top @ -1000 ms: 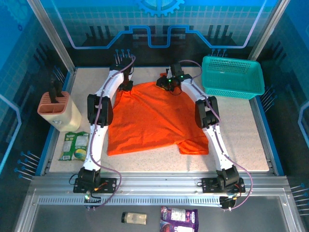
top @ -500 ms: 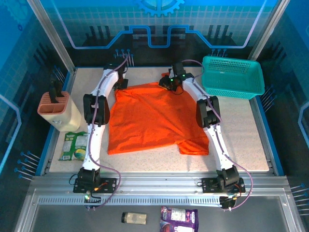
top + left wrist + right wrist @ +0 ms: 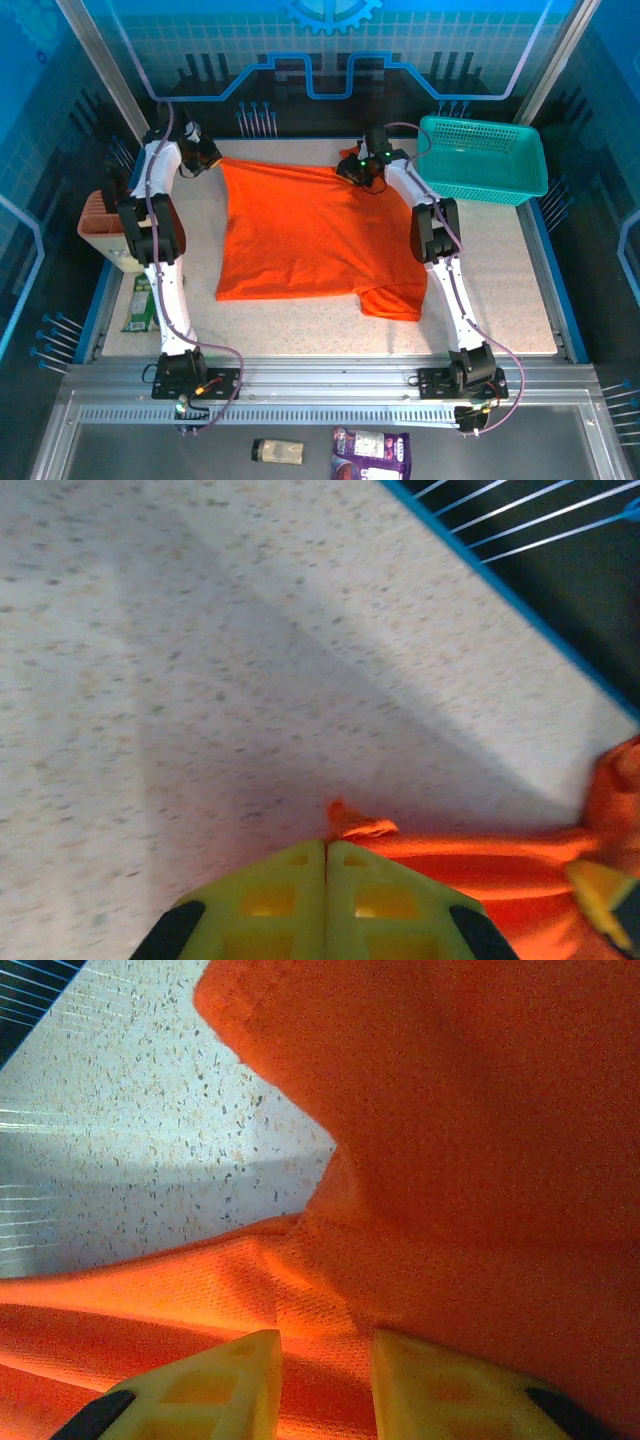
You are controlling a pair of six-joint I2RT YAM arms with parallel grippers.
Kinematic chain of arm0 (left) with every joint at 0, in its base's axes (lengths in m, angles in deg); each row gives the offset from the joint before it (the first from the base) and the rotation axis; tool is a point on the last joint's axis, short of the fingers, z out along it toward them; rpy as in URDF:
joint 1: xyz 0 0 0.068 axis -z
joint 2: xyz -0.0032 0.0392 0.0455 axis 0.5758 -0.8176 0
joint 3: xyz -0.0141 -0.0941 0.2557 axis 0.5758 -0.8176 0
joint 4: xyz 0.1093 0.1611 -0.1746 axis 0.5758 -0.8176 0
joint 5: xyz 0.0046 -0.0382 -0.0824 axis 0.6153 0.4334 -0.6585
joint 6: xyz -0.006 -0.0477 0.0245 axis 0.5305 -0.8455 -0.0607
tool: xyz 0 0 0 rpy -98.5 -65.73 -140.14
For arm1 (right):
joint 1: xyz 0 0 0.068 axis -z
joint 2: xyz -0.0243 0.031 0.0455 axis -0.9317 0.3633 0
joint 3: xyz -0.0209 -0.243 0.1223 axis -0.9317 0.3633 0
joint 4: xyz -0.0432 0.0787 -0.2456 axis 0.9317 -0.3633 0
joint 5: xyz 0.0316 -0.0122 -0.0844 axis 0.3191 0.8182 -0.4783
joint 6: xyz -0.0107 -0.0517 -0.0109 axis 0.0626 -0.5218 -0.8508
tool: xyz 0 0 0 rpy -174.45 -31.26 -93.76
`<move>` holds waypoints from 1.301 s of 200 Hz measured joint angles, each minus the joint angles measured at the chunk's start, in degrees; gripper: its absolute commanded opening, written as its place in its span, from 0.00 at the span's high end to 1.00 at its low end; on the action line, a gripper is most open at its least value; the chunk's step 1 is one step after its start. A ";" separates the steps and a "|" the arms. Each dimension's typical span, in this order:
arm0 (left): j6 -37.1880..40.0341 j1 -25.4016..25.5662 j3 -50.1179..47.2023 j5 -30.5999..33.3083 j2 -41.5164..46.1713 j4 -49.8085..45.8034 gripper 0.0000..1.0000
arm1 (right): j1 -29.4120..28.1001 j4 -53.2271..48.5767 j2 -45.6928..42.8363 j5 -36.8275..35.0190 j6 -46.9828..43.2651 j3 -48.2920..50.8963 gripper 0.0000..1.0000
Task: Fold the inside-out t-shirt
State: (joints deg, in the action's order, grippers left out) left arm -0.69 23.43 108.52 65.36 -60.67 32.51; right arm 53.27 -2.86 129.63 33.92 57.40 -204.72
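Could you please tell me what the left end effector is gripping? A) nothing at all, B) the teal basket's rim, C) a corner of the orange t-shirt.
C: the left end effector is shut on a corner of the orange t-shirt, with a tuft of cloth poking out beyond it.

The table (image 3: 520, 290) is a flat, pale, speckled slab with a blue rim on its left and right sides. The following items rest on it:

- An orange t-shirt (image 3: 300, 240) lies spread over the centre, with one sleeve bunched at its near right corner.
- A teal mesh basket (image 3: 480, 160) sits at the far right corner (apart from the cloth).
- A tan slotted holder (image 3: 120, 230) stands at the left edge.
- A green packet (image 3: 140, 300) lies just in front of the holder.
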 measured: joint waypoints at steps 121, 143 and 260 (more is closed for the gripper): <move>-2.34 3.15 5.46 3.34 -2.93 -1.84 0.64 | 0.24 -0.61 -1.05 3.02 -3.02 0.74 0.61; -0.07 5.92 3.76 5.97 -2.08 -3.30 0.65 | 0.24 -3.02 -2.14 2.97 -4.13 0.76 0.59; -1.81 18.82 -54.38 11.19 31.10 4.28 0.75 | 2.64 -2.60 -5.51 4.52 -6.14 0.20 0.55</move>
State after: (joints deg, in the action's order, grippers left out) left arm -2.51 42.25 54.14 76.55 -29.57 36.80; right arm 55.92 -5.46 124.12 38.45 51.26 -204.52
